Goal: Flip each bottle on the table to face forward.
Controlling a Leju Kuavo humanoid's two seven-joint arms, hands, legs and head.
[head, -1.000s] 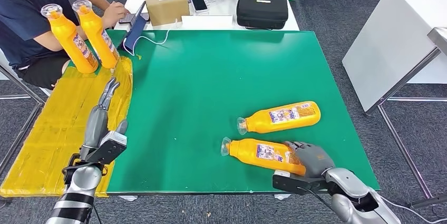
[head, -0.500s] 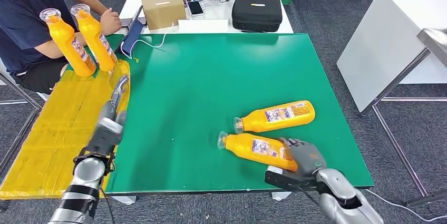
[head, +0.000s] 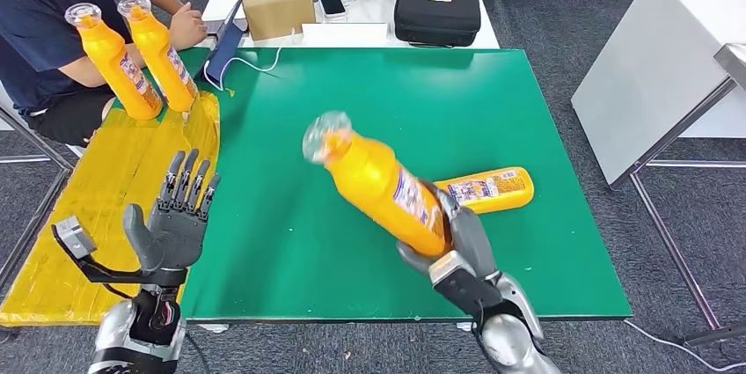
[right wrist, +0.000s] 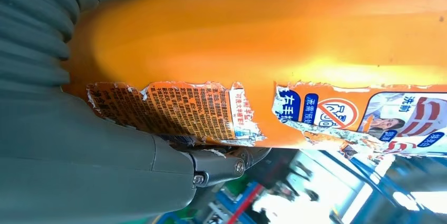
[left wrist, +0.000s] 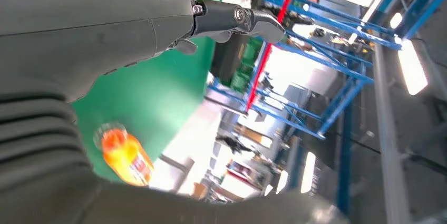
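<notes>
A: What is in front of the robot?

B: A large green table [head: 369, 110], with a yellow mat [head: 106, 207] over its left side. A person in a dark shirt [head: 35, 31] sits at the far left corner.

A: And the bottles?

B: Four orange plastic bottles with clear caps. Two standing bottles [head: 141, 57] are upright side by side at the far end of the yellow mat. A lying bottle [head: 493, 187] rests on its side on the green surface, near the right front. The lifted bottle [head: 378, 182] is off the table, tilted, cap pointing up and to the left.

A: Who holds it?

B: The robot's right hand [head: 457, 238]. Its grey fingers wrap the bottle's lower body, clamped tight; the close wrist view shows a torn printed label [right wrist: 179, 109] beside the fingers.

A: The other hand?

B: The left hand [head: 176, 216] is raised above the mat's edge, palm up, fingers straight and spread, holding nothing and touching nothing.
</notes>
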